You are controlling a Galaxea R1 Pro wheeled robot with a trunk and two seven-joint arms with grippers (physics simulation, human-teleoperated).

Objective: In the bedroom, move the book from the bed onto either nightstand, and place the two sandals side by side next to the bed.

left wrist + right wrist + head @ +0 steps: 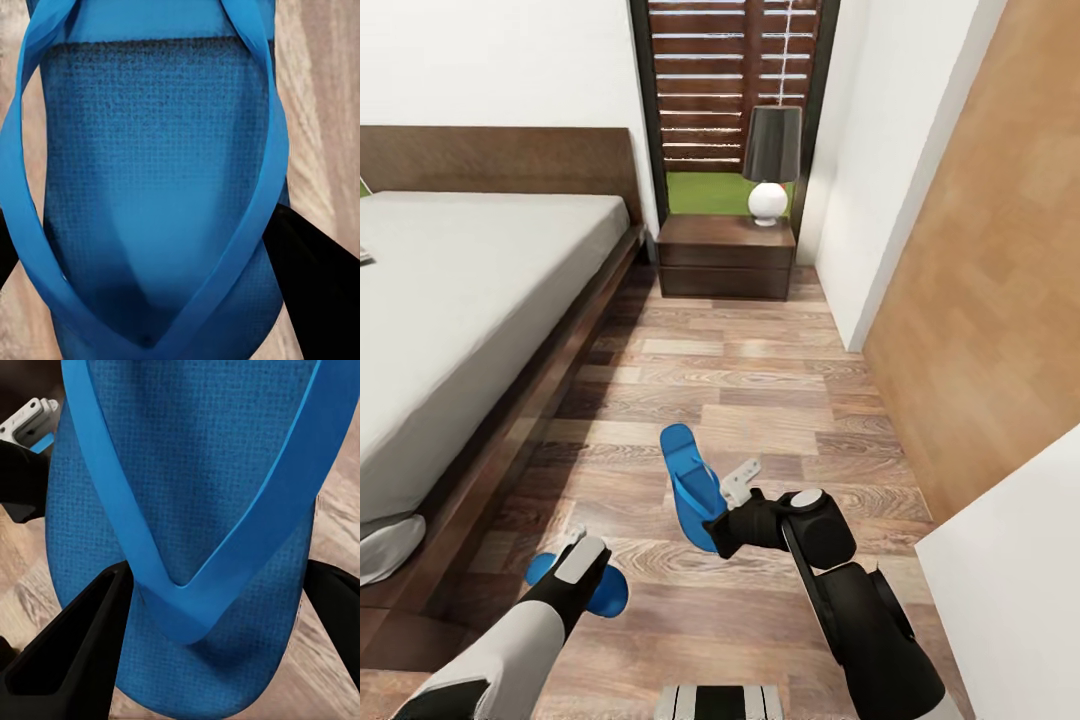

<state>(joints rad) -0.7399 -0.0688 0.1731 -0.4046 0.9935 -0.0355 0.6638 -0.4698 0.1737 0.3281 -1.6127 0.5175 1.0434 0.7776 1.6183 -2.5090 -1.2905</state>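
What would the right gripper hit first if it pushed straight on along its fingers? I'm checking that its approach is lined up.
Likely the blue sandal: it lies directly ahead of the right gripper, toe post between the black fingers. Whether they already touch it is unclear.

Two blue sandals: one sandal (690,485) by the right arm, the other sandal (610,592) (partly hidden) under the left arm. One bed (470,300), one nightstand (726,255), one lamp (771,165) on it, and two robot arms.

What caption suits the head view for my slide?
Beside the bed, each gripper is at a blue sandal on the wood floor.
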